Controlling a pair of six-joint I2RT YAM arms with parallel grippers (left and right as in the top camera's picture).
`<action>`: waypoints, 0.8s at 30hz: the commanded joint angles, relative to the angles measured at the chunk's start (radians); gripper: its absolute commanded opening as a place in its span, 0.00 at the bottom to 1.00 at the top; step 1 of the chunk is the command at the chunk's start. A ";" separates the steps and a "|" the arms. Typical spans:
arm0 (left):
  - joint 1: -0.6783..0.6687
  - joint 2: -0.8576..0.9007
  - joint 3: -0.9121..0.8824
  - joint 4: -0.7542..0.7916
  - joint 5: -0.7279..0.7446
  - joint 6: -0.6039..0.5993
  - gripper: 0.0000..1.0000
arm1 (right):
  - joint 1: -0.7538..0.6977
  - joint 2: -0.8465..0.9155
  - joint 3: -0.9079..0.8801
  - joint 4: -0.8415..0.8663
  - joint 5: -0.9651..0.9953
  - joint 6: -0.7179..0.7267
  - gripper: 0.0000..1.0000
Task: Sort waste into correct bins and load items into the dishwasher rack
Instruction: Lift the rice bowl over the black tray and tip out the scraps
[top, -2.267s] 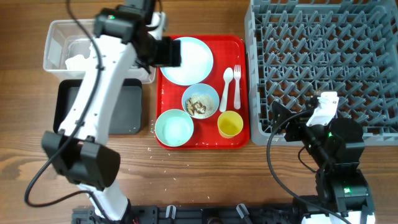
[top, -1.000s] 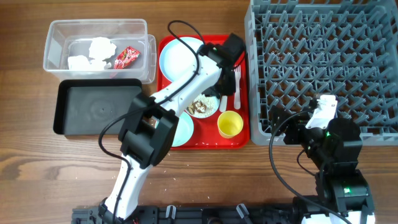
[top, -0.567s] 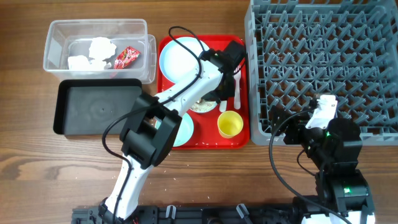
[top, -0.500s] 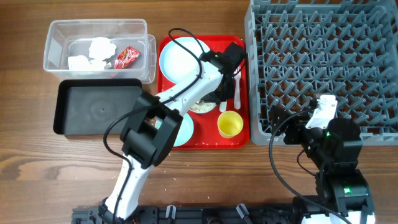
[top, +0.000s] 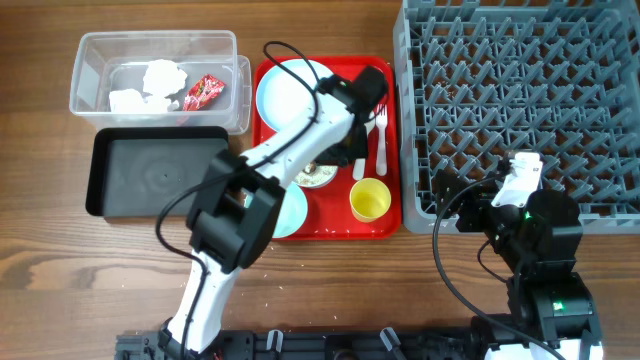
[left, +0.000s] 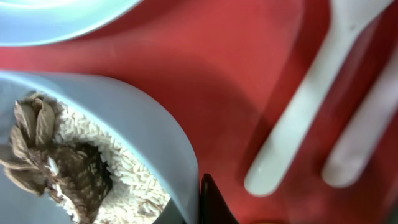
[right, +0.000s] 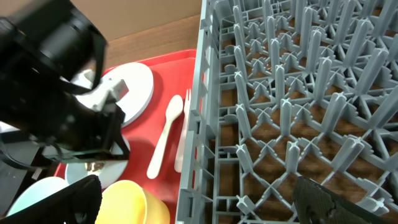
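Observation:
My left gripper (top: 343, 152) is shut on the right rim of a light blue bowl (top: 318, 178) that holds white crumbs and brown food scraps (left: 56, 155). In the left wrist view its dark finger (left: 211, 205) presses the outside of the bowl wall (left: 155, 137). On the red tray (top: 392, 215) also lie the blue plate (top: 285, 90), a second blue bowl (top: 290, 210), the yellow cup (top: 370, 200), the white spoon (left: 298, 124) and the fork (top: 381, 140). My right gripper (right: 199, 205) stands open at the grey dishwasher rack's (top: 520, 100) front left corner, holding nothing.
The clear tub (top: 90, 45) at the back left holds crumpled white tissue (top: 150, 85) and the red wrapper (top: 203, 90). The black tray (top: 160, 170) lies in front of it. The wood near the red tray's front left corner is bare.
My left arm came down over the red tray, and its jaws shut on the scrap bowl's rim. The right arm stayed still.

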 joint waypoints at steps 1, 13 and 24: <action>0.076 -0.129 0.045 -0.011 0.190 0.085 0.04 | 0.005 0.001 0.023 0.010 0.013 -0.006 1.00; 0.435 -0.385 0.045 -0.249 0.306 0.291 0.04 | 0.005 0.001 0.023 0.015 0.012 -0.005 1.00; 0.909 -0.381 -0.214 -0.208 0.742 0.688 0.04 | 0.005 0.001 0.023 0.013 0.012 -0.003 1.00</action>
